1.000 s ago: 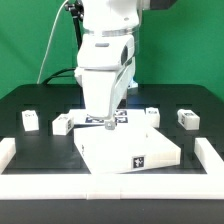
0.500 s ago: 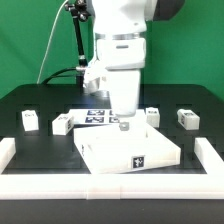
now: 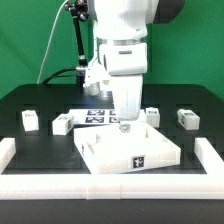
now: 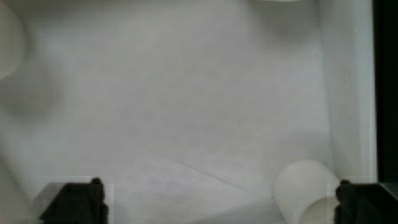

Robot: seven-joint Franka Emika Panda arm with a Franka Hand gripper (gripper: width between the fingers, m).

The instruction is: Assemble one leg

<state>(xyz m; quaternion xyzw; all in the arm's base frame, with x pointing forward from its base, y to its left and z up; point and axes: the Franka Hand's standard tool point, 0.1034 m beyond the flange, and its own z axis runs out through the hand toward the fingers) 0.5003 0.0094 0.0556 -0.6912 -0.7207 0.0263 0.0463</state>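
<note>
Exterior, gripper [image 3: 124, 124]: low over the square panel [image 3: 130, 152], at the middle of the table [image 3: 40, 100].
Exterior, leg [image 3: 151, 116]: loose, just beside the panel's far corner, on the exterior view's right.
Wrist, fingers [image 4: 77, 200]: spread wide, nothing between them, white panel surface beneath.

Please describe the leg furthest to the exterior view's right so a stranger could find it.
Find the large white panel on the black table. Toward the exterior view's right, the leg stands alone; the neighbouring leg sits close by the panel.
</note>
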